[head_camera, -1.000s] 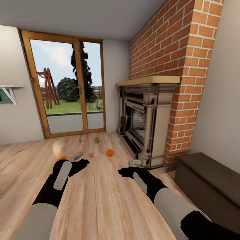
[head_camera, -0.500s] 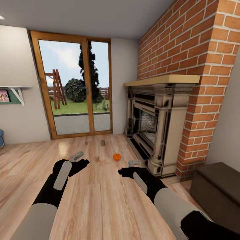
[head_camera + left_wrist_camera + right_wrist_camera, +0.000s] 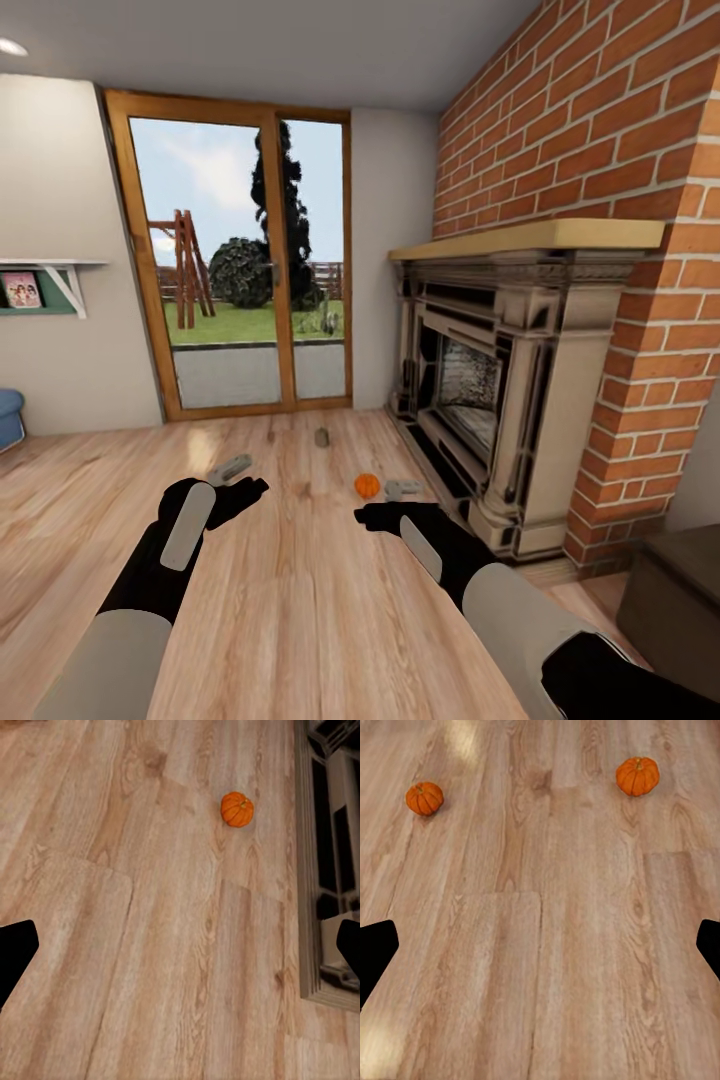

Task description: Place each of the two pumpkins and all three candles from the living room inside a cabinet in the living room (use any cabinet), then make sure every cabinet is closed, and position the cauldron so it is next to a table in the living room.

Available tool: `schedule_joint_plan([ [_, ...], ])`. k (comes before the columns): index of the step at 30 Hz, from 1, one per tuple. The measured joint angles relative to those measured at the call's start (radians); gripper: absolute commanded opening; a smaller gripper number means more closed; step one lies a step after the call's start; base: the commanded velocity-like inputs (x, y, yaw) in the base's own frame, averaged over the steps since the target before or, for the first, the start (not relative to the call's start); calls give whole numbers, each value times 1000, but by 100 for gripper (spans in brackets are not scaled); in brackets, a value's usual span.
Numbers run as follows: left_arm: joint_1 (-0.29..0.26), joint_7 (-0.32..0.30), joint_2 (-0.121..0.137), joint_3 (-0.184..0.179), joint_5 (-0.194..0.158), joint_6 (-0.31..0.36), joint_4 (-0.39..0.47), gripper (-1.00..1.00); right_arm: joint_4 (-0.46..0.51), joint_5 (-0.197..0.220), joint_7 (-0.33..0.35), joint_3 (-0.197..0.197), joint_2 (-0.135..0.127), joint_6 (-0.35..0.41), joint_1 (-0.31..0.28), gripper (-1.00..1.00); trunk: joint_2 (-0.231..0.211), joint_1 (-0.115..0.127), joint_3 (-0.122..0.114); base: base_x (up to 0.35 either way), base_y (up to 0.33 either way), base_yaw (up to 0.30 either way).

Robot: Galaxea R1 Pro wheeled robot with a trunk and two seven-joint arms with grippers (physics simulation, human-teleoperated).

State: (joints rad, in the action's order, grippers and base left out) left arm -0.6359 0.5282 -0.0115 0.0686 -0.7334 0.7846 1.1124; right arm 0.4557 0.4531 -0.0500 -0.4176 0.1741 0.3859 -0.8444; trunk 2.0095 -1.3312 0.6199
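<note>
Panning has carried the head view leftward since the earlier frames: the door and fireplace sit further right, and the dark cabinet (image 3: 672, 600) has slid to the lower right corner, while both arms keep their place in the picture. Fingers of the left gripper (image 3: 232, 472) and the right gripper (image 3: 400, 490) stand spread wide and hold nothing; in each wrist view their dark tips show far apart at opposite edges. Just beyond the right fingers, slightly left of them, lies a small ribbed orange pumpkin (image 3: 367, 486) on the floor (image 3: 300, 600). The right wrist view shows two pumpkins well apart, one (image 3: 424, 798) at upper left, the other (image 3: 637, 776) at upper right. A short stubby candle (image 3: 322, 437) stands further off toward the glass door (image 3: 240, 290). Pale grained planks form the floor; the fireplace (image 3: 500, 400) is carved stone set in red brick.
</note>
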Motion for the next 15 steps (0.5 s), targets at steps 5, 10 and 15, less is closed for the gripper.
schedule_joint_plan([
  [5, 0, 0, 0, 0, 0, 0, -1, 100, 0, 0, 0, 0, 0, 0, 0, 100, 0, 0, 0, 331, 85, 23],
  [10, 0, 0, 0, 0, 0, 0, 0, 100, 0, 0, 0, 0, 0, 0, 0, 100, 0, 0, 0, 331, 88, 78],
  [15, 0, 0, 0, 0, 0, 0, -1, 100, 0, 0, 0, 0, -1, -4, 0, 100, 0, 0, 0, 331, 103, 12],
])
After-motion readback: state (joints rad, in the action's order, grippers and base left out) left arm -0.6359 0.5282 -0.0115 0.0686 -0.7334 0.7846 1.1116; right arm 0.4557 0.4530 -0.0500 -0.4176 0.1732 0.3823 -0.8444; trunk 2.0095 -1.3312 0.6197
